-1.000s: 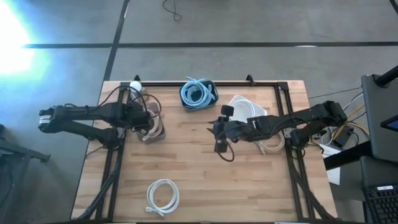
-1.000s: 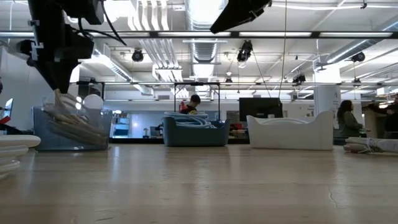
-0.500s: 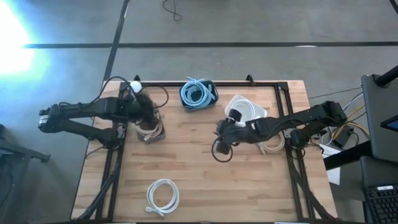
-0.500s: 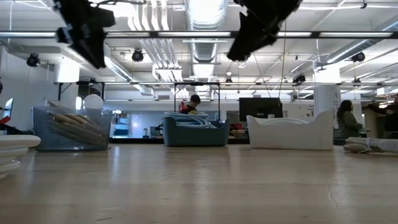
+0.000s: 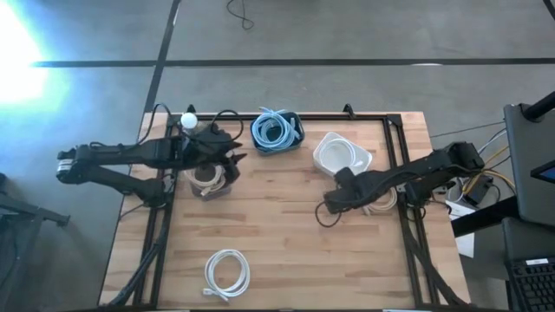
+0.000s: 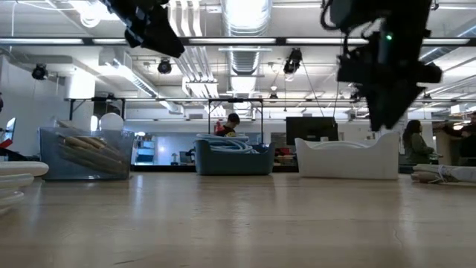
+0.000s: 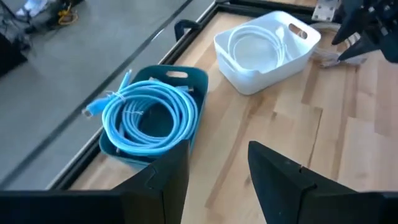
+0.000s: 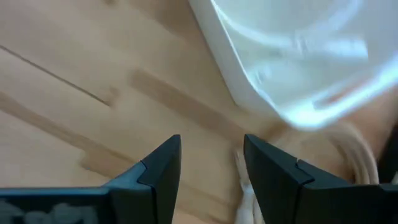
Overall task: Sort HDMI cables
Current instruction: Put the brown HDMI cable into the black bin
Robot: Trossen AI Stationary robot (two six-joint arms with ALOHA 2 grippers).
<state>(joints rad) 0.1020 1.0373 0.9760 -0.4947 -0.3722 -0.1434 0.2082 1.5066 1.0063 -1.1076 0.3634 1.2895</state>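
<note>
Right gripper, fingers apart and empty at right of centre in the high view, should descend squarely over the beige-tan cable lying beside the white bin; left gripper waits apart, empty.

Hidden, cropped and blurred parts

In the high view the right gripper, right of centre, was too small and dark to show how its fingers stood, and the beige cables beside it lay partly under that arm. The white bin filled the upper right of the right wrist view as a blur cut off by the edge. In the low view a white coil was cropped at the left edge.
</note>
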